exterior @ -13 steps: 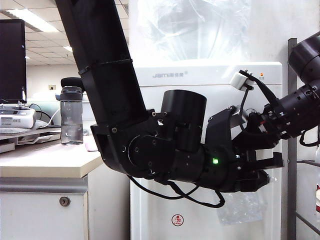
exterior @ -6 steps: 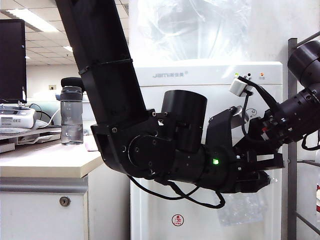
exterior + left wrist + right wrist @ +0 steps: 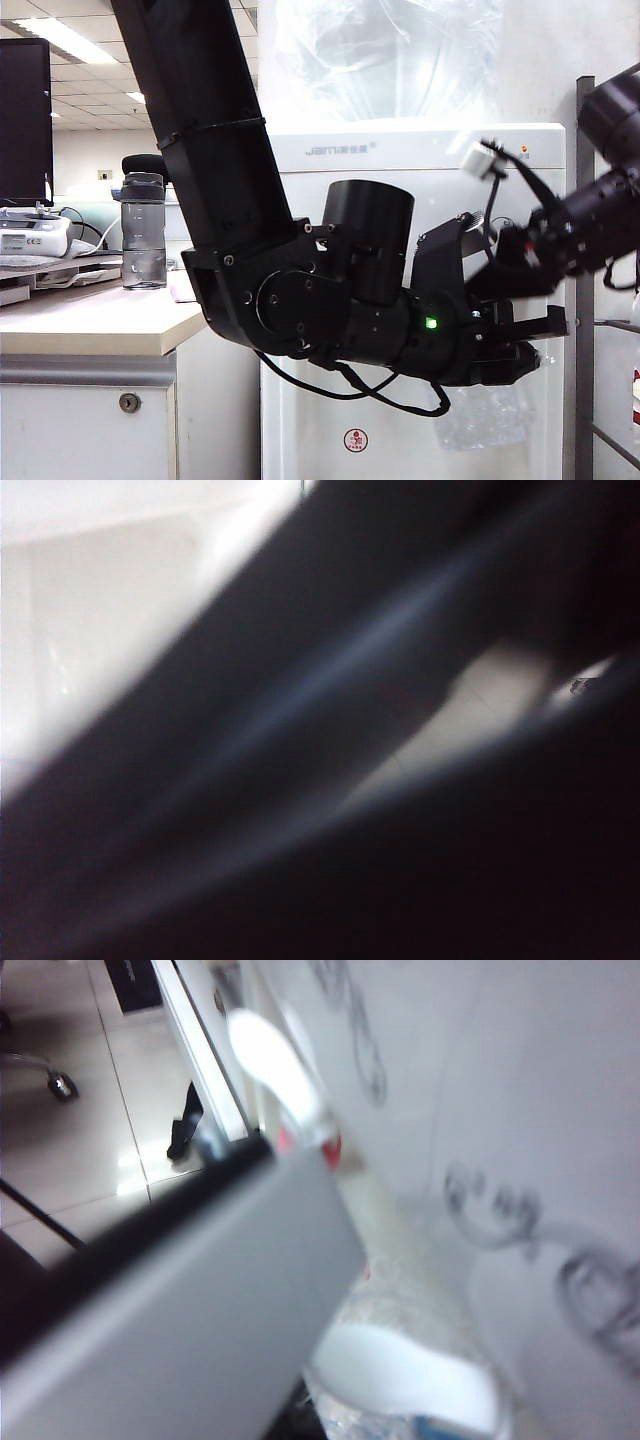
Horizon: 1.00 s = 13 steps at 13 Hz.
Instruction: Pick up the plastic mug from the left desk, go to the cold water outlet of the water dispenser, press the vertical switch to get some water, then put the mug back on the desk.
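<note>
The clear plastic mug (image 3: 485, 415) hangs in front of the white water dispenser (image 3: 400, 150), under my left gripper (image 3: 520, 350), which is shut on it. The left wrist view is a dark blur. My right gripper (image 3: 505, 270) reaches in from the right toward the taps and is partly hidden behind the left arm. In the right wrist view a grey blurred finger (image 3: 200, 1300) lies close to the vertical switch (image 3: 400, 1370) of the cold water outlet (image 3: 440, 1428), with the mug (image 3: 350, 1418) just below. The left desk (image 3: 90, 320) stands at the left.
A smoky-grey bottle (image 3: 143, 230) and office gear stand on the desk. The red-collared tap (image 3: 315, 1145) and its long lever (image 3: 270, 1055) sit beside the blue one. A big clear bottle (image 3: 380, 60) tops the dispenser. A metal rack (image 3: 583, 300) stands at the right.
The right arm has shifted slightly in front of the dispenser and is blurred now. The left arm and the mug have stayed put.
</note>
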### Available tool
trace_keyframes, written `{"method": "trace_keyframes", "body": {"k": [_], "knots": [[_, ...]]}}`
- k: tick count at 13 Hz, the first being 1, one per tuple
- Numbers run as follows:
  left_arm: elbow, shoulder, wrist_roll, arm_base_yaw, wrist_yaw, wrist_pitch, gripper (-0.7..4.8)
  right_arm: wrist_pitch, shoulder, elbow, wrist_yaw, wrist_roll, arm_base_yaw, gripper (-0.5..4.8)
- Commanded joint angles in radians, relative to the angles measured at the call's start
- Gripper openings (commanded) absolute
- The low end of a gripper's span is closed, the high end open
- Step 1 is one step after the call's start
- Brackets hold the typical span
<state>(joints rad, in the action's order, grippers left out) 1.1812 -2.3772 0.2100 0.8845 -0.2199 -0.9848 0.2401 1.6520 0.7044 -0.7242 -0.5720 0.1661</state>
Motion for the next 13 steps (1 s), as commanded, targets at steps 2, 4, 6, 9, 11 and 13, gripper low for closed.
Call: {"method": "trace_keyframes", "body": {"k": [2, 4, 6, 9, 11, 13], "knots": [[0.006, 0.008, -0.011, 0.0, -0.005, -0.05, -0.06, 0.0, -0.059, 0.006, 0.017, -0.001, -0.005, -0.05], [0.006, 0.008, -0.011, 0.0, -0.006, -0.058, -0.06, 0.019, -0.047, 0.006, 0.027, -0.001, -0.005, -0.05], [0.006, 0.008, -0.011, 0.0, -0.005, -0.064, -0.06, 0.064, -0.025, 0.007, 0.027, 0.003, -0.005, -0.05], [0.006, 0.008, -0.011, 0.0, -0.006, -0.064, -0.06, 0.087, 0.033, 0.018, 0.026, 0.023, -0.005, -0.05], [0.006, 0.008, -0.011, 0.0, -0.008, -0.064, -0.06, 0.1, 0.053, 0.02, 0.027, 0.025, 0.002, -0.05], [0.006, 0.008, -0.011, 0.0, -0.009, -0.064, -0.06, 0.103, 0.052, 0.021, 0.026, 0.032, 0.002, -0.05]]}}
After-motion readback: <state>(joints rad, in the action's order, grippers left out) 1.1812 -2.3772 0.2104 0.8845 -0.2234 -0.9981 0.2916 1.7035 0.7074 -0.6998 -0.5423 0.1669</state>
